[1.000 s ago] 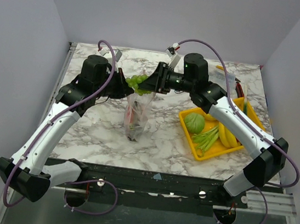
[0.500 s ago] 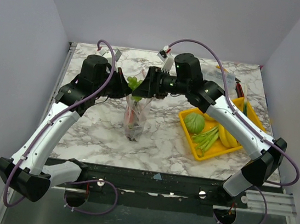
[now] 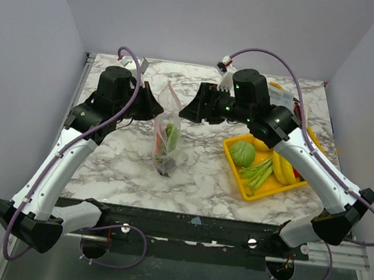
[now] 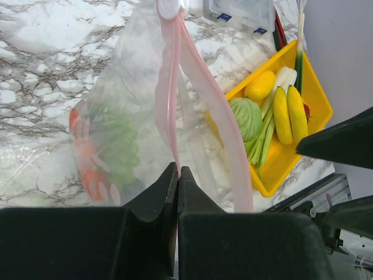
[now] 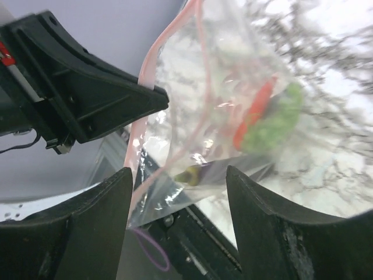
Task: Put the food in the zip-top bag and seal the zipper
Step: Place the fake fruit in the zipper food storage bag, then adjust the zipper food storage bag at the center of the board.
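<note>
Overhead view of a marble table (image 3: 196,176) with two robot arms reaching in from the near edge. Between them, left of centre, a clear, crinkly zip-top bag (image 3: 167,134) hangs upright, its mouth at the top and its lower end down at the tabletop. The left gripper (image 4: 178,172) has its fingers pressed tightly together on the pale pink zipper (image 4: 168,87), which runs up and away from the claw as two thin strips that part below and meet at the far end, so the mouth gapes a little. Through the thin plastic show green food (image 5: 274,119), an orange-red piece (image 5: 256,114) beside it, and a dark purple piece (image 5: 224,171) lower down. The right gripper (image 5: 178,172) hovers just to the right of the bag's top with its fingers spread wide and nothing between them. To the right of the bag, apart from it, a yellow tray (image 3: 233,165) holds a round green vegetable (image 3: 242,152), yellow bananas (image 3: 282,168) and green stalks (image 3: 259,171). A rigid clear box (image 4: 245,11) sits at the far edge of the table.
</note>
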Controlling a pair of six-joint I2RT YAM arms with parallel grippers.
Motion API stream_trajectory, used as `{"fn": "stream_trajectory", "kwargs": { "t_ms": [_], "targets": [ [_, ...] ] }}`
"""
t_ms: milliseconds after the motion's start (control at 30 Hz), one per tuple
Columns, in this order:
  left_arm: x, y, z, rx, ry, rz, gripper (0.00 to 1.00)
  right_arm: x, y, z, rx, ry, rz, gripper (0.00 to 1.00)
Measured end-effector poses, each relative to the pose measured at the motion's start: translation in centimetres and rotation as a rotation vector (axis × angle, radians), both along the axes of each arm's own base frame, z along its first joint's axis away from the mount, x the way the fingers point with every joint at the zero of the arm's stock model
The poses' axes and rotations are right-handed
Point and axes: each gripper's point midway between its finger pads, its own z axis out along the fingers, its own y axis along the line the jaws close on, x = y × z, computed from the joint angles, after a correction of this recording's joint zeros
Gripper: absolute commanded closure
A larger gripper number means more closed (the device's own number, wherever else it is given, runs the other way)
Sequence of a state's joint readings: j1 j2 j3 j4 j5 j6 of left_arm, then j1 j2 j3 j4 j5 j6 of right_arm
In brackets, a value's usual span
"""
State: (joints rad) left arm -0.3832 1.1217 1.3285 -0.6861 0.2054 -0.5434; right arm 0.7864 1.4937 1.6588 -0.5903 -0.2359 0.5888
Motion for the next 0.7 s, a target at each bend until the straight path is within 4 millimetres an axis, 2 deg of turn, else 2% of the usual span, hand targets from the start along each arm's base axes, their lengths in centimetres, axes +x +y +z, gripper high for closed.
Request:
{"fn": "stream_trajectory", "kwargs": {
  "t_ms": [100,200,400,533,633,700],
  "targets": [
    [0.1,-0.3,-0.4,-0.002,0.014,-0.012,1.0,0.6,-2.3,0.4,-0.029,-0.055,-0.104,0.3],
    [0.0,-0.3,-1.0,0.001,0.027,-0.017,1.0,1.7,-5.0,-0.6,-0.095,-0.076,-0.228,0.28],
    [-0.1,-0.5,-0.9,-0.007,0.026,-0.029,1.0,4.2,-10.7,-6.1,-0.262,-0.033,-0.43,0.28],
    [-0.1,-0.5,-1.0,-0.007,0.027,-0.029,1.0,5.2,-14.7,-9.6,-0.351,0.02,-0.538,0.28],
    [-0.2,-0.5,-1.1,-0.007,0.028,-0.029,1.0,5.7,-18.4,-11.6,-0.394,0.067,-0.638,0.29],
    [-0.2,-0.5,-1.1,-0.008,0.029,-0.033,1.0,6.2,-22.1,-12.9,-0.414,0.106,-0.739,0.29]
  ]
}}
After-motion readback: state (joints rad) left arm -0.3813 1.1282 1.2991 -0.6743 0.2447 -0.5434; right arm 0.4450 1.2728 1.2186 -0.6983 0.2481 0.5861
